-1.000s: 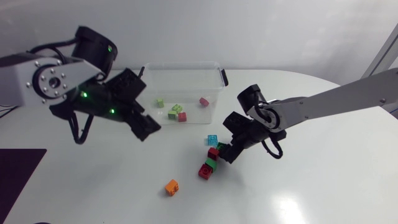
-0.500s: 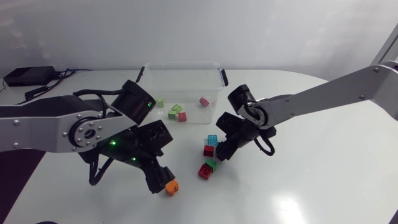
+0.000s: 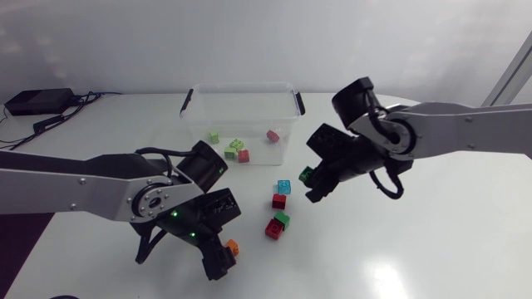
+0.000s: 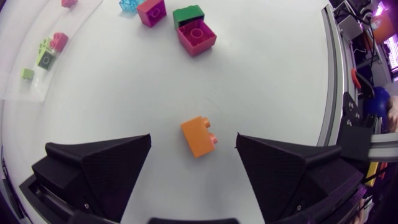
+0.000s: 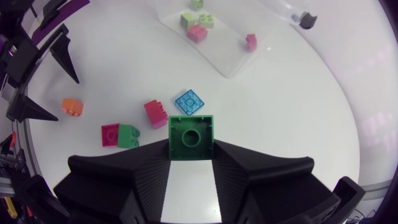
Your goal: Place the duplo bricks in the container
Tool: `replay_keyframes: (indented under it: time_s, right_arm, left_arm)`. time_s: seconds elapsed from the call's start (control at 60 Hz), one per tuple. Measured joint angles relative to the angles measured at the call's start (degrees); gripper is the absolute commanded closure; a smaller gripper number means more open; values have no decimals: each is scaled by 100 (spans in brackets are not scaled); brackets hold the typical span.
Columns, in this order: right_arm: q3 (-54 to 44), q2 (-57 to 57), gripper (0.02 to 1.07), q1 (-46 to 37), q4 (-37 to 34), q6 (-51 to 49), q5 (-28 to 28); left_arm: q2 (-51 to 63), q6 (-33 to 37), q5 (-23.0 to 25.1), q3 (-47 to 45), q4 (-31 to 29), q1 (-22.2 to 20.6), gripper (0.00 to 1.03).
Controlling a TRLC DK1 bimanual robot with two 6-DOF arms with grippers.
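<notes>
The clear container (image 3: 193, 116) stands at the back of the table with several small bricks inside. My right gripper (image 3: 309, 184) is shut on a dark green brick (image 3: 306, 175), held above the table just right of the loose bricks; in the right wrist view the green brick (image 5: 191, 137) sits between the fingers of the gripper (image 5: 191, 148). My left gripper (image 3: 223, 257) is open low over the orange brick (image 3: 232, 247). In the left wrist view the orange brick (image 4: 199, 136) lies on the table between the spread fingers (image 4: 106, 165), touching neither.
On the table between the arms lie a light blue brick (image 3: 284, 187), a red brick (image 3: 279, 201), and a green brick (image 3: 283, 218) joined to another red one (image 3: 273, 229). A black box with cables (image 3: 37, 101) sits at the far left.
My left arm swung from the container down to the front and lowered around the orange brick. My right gripper shut on the green brick and lifted it straight up.
</notes>
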Motion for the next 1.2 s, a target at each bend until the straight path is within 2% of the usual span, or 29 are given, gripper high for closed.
replay_keyframes:
  time_s: [0.05, 0.167, 0.183, 0.233, 0.267, 0.3, 0.483, 0.633, 0.883, 0.917, 1.0, 1.017, 1.033, 1.05, 1.083, 1.133, 1.2]
  right_arm:
    - [92, -177, 80, 11, -120, 42, 31]
    - [369, -382, 80, 98, -197, 199, 85]
    - [431, -396, 80, 125, -197, 221, 87]
    - [599, -402, 80, 168, -199, 319, 109]
    - [732, -400, 80, 195, -195, 391, 114]
    - [857, -389, 80, 212, -195, 459, 133]
    - [1834, -33, 80, 221, -160, 824, 153]
    - [2538, 575, 80, 225, -120, 1060, 153]
    - [3624, 1738, 79, 269, -105, 1307, 195]
    - [3797, 1912, 73, 280, -105, 1335, 210]
    - [4212, 2293, 48, 306, -127, 1377, 310]
    - [4291, 2358, 42, 310, -146, 1377, 323]
    - [4363, 2417, 30, 319, -151, 1381, 332]
    - [4494, 2533, 23, 332, -155, 1397, 369]
    - [4553, 2586, 15, 339, -173, 1399, 413]
    - [4583, 2608, 10, 343, -245, 1405, 450]
    - [4581, 2588, 9, 343, -310, 1416, 455]
  left_arm:
    - [83, 0, 0, -11, 94, -20, 14]
    - [323, -2, -4, -13, 317, -44, 30]
    - [356, -2, -4, -13, 334, -48, 38]
    - [450, -13, -2, -15, 382, -48, 52]
    - [511, -31, -9, -20, 446, -57, 73]
    - [562, -44, -33, -20, 505, -66, 88]
    - [575, -83, -153, -129, 608, -114, 90]
    - [120, -83, -153, -354, 503, -105, 91]
    - [-1303, -37, -155, -343, -9, 448, 91]
    - [-1475, -33, -155, -289, -109, 511, 91]
    - [-1794, 7, -153, -83, -236, 688, 91]
    - [-1843, 11, -153, -33, -247, 728, 91]
    - [-1882, 22, -153, 22, -258, 765, 91]
    - [-1950, 28, -153, 155, -282, 857, 91]
    - [-1996, 57, -151, 297, -284, 951, 91]
    - [-2022, 94, -133, 520, -284, 1102, 91]
    - [-2022, 111, -87, 844, -247, 1316, 91]
